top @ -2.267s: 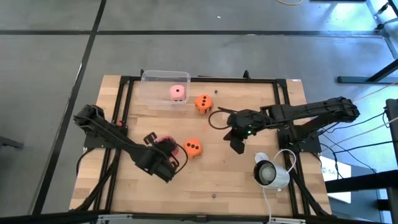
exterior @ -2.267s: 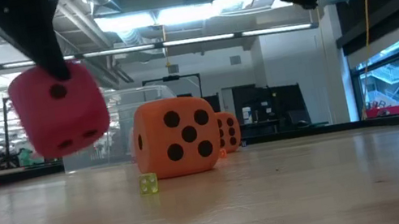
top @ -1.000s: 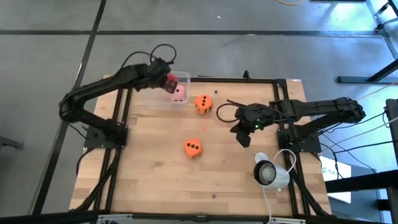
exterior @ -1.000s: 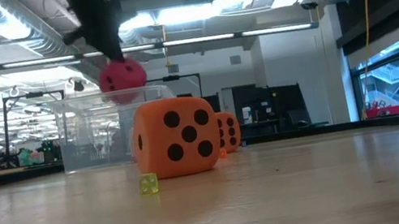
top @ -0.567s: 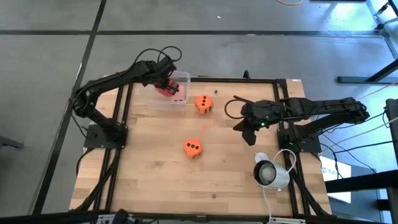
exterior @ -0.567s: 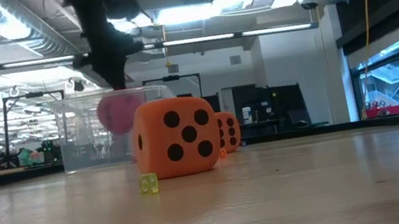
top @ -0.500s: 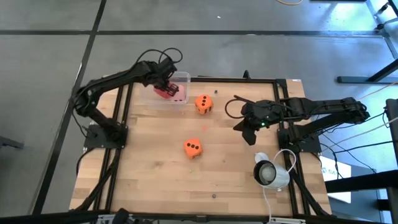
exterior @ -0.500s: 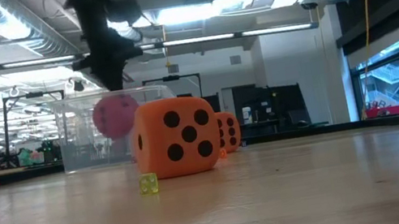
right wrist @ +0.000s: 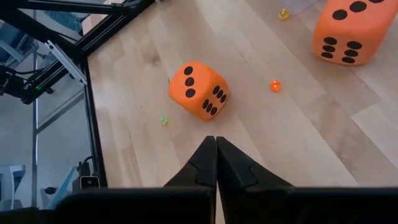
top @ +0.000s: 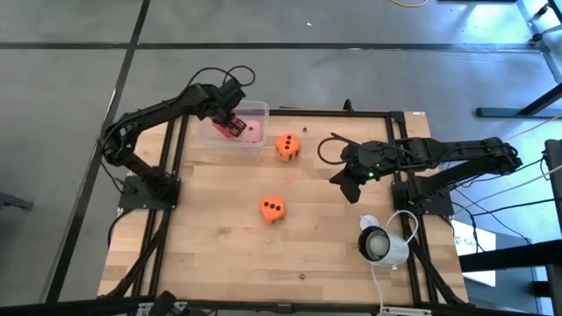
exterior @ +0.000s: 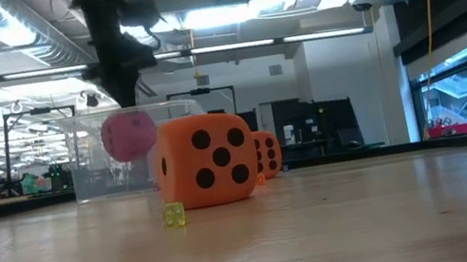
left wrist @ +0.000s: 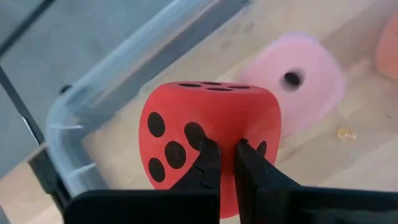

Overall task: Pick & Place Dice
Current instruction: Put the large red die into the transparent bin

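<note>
My left gripper (left wrist: pixel 222 163) is over the clear bin (top: pixel 256 109) at the 11 o'clock corner of the desk (top: pixel 334 246), pinching the red die (left wrist: pixel 208 142) between nearly closed fingers. The die dents where the fingers (left wrist: pixel 205 163) press, so I judge it soft, light foam; grip on opposite flat faces, not corners. The pale pink die (left wrist: pixel 305 81) lies on the bin floor just beyond it.

One orange die (top: pixel 287 146) sits just outside the bin at 12 o'clock. A second orange die (top: pixel 272 208) rests near desk centre.

My right gripper (right wrist: pixel 215 163) hovers at 3 o'clock with fingers pressed together, holding nothing. Both orange dice remain to be placed.
</note>
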Controlling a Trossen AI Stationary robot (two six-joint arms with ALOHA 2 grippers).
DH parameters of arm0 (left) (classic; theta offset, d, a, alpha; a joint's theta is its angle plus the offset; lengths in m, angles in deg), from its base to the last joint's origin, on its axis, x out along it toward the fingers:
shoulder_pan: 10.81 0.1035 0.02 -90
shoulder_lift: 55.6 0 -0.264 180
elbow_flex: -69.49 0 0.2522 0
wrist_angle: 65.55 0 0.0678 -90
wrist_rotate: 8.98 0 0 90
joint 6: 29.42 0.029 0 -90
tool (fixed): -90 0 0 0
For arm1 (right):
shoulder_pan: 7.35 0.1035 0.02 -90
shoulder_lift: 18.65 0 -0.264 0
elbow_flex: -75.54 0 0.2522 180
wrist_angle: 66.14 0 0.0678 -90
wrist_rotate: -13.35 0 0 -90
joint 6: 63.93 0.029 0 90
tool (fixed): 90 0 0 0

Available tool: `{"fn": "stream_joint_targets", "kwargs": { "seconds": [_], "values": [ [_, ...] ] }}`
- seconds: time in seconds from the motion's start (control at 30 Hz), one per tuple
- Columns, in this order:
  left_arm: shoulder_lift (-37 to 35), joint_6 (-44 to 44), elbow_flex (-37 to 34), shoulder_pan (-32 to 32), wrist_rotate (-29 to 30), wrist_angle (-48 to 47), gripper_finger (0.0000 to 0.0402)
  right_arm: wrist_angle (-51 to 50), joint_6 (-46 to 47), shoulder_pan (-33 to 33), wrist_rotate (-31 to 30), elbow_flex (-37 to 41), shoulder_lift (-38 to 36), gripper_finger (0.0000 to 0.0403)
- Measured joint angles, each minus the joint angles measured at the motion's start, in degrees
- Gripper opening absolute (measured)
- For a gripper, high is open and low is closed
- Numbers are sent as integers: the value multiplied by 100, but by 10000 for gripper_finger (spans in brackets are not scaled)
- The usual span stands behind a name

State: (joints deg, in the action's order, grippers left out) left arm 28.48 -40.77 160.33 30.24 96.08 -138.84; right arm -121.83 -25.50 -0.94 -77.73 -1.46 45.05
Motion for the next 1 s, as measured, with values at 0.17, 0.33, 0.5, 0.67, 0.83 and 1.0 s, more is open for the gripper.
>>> {"fn": "stream_joint_targets", "kwargs": {
  "seconds": [0.17, 0.33, 0.5, 0.67, 0.83, 1.0],
  "values": [
    [-118, 224, 2, 90, 171, -504, 2, 0, 16, 0, 0, 0, 2, 0],
    [-104, 282, -2, 116, -110, -541, 2, 31, -1, -63, 117, 0, 2, 0],
    [-103, 380, -83, 115, -294, -477, 2, 107, -217, -310, 525, 0, 2, 0],
    [-103, 362, -489, 116, -450, -282, 2, 293, -393, -539, 772, 0, -13, 0],
    [-103, 106, -838, 103, -524, 25, 2, 323, -439, -651, 897, 0, -13, 0],
    [-102, 82, -887, 103, -579, 207, 15, 320, -441, -680, 951, 0, -13, 0]
  ]
}}
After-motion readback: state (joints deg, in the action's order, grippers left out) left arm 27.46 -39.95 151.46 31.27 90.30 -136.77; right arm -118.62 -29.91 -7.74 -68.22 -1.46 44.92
